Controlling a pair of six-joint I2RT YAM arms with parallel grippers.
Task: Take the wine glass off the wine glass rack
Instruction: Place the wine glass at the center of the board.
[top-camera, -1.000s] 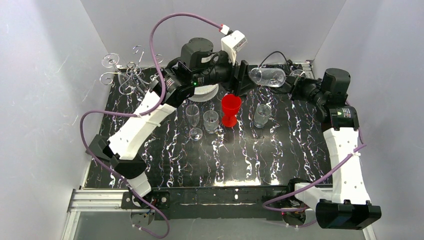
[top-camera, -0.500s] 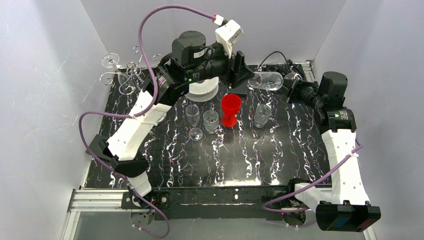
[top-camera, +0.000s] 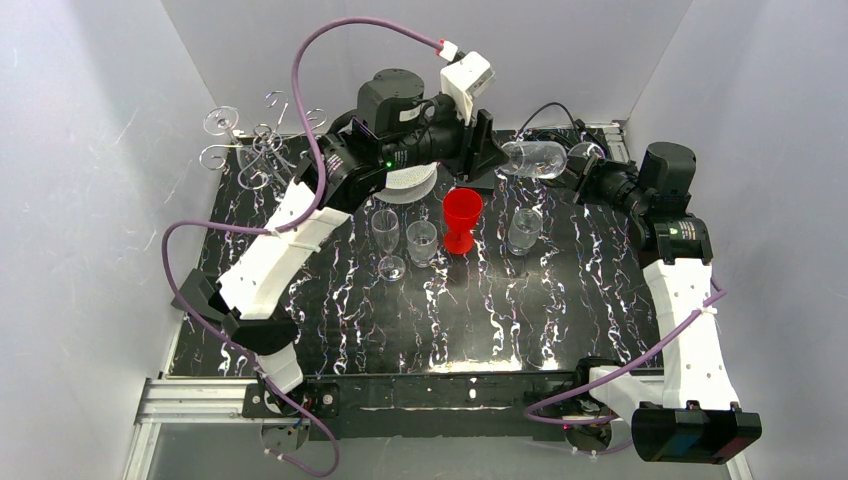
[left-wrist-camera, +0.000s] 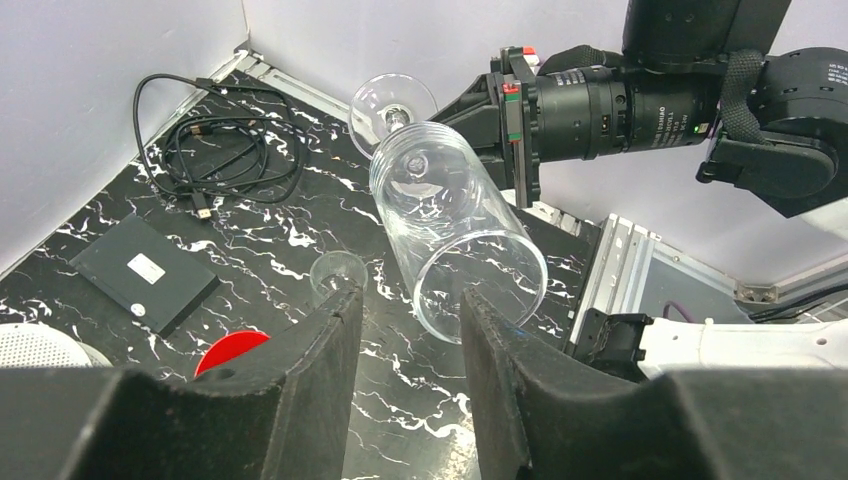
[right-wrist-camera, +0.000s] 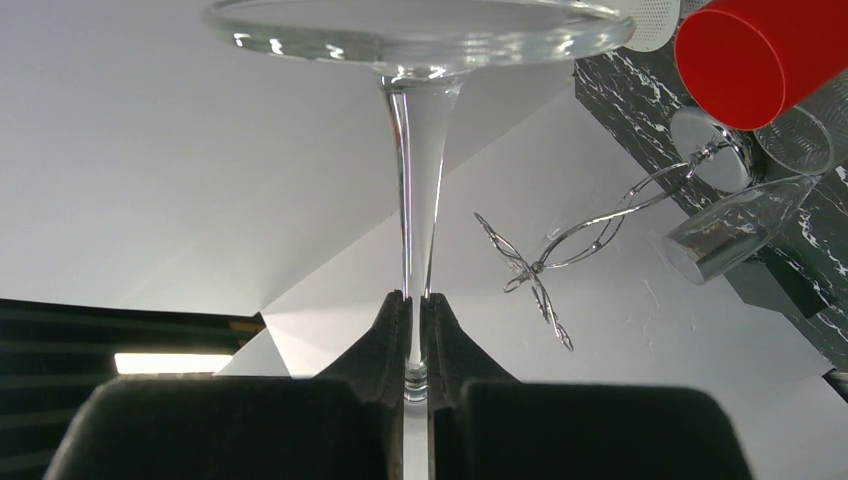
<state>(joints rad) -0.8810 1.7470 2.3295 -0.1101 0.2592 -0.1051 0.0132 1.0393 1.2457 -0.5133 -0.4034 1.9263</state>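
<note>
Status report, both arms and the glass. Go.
Right gripper shut on wine glass stem. Glass sideways in air, off the rack. Left gripper open at its rim.

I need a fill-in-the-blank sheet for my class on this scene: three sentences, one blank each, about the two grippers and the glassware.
The right gripper is shut on the ____ of the clear wine glass. The left gripper, close to the glass's rim, has its jaws ____. The plastic goblet standing on the black marbled table is coloured ____.
Missing words: stem; open; red.
</note>
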